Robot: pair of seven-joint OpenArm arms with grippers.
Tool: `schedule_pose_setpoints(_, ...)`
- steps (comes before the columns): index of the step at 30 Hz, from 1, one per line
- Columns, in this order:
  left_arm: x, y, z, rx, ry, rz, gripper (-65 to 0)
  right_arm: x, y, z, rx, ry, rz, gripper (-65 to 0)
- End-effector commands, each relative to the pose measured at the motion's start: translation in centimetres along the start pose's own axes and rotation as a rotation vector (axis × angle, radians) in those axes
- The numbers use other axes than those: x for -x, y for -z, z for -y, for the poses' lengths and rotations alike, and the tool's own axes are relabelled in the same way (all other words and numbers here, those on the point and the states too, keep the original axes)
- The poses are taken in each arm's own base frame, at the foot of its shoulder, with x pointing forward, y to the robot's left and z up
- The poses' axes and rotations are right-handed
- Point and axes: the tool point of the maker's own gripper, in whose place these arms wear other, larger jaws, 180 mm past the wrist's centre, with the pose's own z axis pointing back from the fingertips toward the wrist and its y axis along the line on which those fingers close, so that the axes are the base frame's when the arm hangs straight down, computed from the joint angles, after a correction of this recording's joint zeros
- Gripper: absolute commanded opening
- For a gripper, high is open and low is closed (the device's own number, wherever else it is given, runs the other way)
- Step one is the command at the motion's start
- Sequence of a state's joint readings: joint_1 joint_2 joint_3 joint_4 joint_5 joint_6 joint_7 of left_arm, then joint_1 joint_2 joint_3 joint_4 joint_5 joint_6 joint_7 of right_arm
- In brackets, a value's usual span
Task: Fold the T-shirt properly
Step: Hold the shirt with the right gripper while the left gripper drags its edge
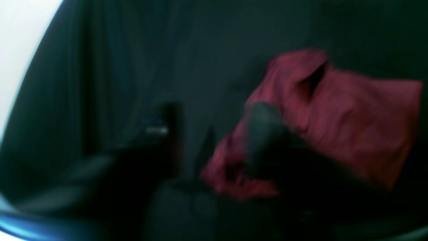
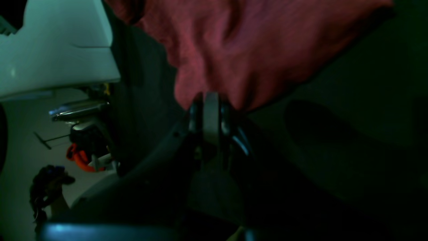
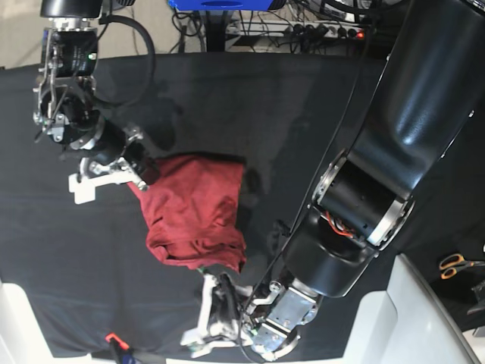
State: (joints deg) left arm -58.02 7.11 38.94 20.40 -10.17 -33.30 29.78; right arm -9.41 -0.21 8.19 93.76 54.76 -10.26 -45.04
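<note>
A robotics lab: black-draped table (image 3: 303, 114), cables (image 3: 318, 26), scissors (image 3: 455, 265).

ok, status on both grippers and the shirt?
Right gripper shut on maroon knit T-shirt edge. Left gripper at near edge, grip unclear. Shirt bunched on black table cloth. Nothing in the way.

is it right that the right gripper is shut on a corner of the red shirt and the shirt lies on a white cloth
Not quite. The right gripper is shut on an edge of the T-shirt, but the base view shows the cloth under it is black, not white.
</note>
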Motion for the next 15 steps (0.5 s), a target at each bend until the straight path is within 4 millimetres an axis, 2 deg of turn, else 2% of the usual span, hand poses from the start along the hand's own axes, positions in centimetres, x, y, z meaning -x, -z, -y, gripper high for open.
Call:
schedule_pose_setpoints(1,-2.7,-1.1,-0.4,-0.010,0.027,0.050,-65.0,-1.0,-0.3,-1.4,-0.041,-0.017,0.027,-63.5)
schedule_pose_setpoints(5,-1.3,-1.0,2.9,0.010,0.110,0.047,-65.0,-1.0,-0.2,-1.3,-0.037,-0.015,0.026,-63.5)
schedule_pose_setpoints(10,-2.0,-2.9,7.1,0.009,0.225,0.053,-65.0,-1.1,-0.2,-1.2,-0.036,-0.017,0.028,-63.5)
schedule_pose_setpoints(15,0.4,-2.1,7.7,0.026,0.205,-0.027,-65.0,-1.6,-0.4,-0.8,-0.026,-0.028,0.036,-63.5)
